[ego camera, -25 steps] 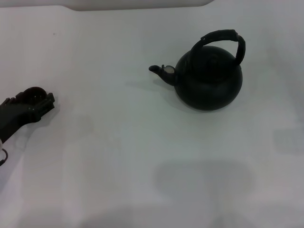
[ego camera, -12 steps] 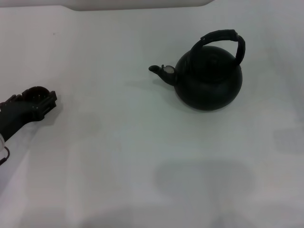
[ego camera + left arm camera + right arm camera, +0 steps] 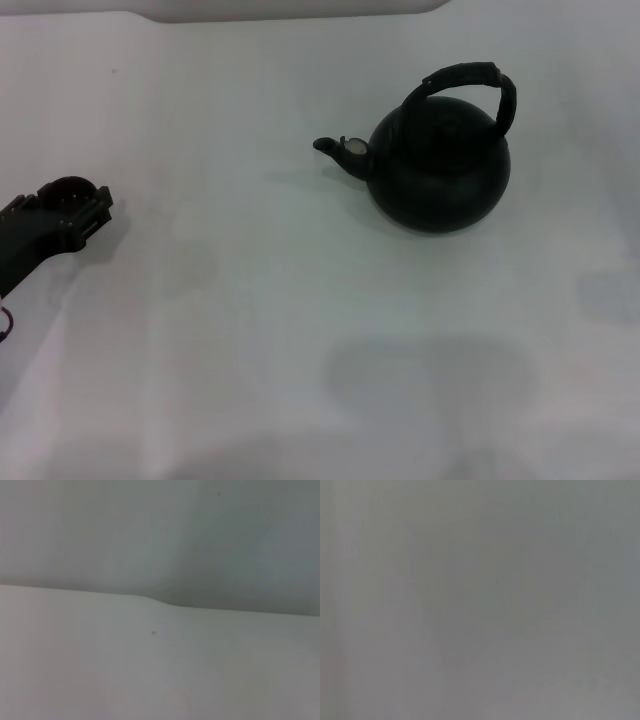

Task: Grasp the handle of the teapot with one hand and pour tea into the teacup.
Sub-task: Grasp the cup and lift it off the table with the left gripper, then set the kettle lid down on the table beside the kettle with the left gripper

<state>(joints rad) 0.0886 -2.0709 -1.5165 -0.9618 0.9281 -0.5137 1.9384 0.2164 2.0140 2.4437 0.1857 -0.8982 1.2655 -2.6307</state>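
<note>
Teapot [image 3: 440, 170]: upright, handle [image 3: 470, 80] raised for your grasp. Left hand [image 3: 75, 205] beside cup [image 3: 65, 188]; grip state unclear. Right hand unseen.

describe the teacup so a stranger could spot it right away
Start at the big round black teapot on the white table and go far toward the robot's left edge. There the left claw sits by a tiny dark rounded teacup, partly hidden behind it, far smaller than the teapot and handleless.
</note>
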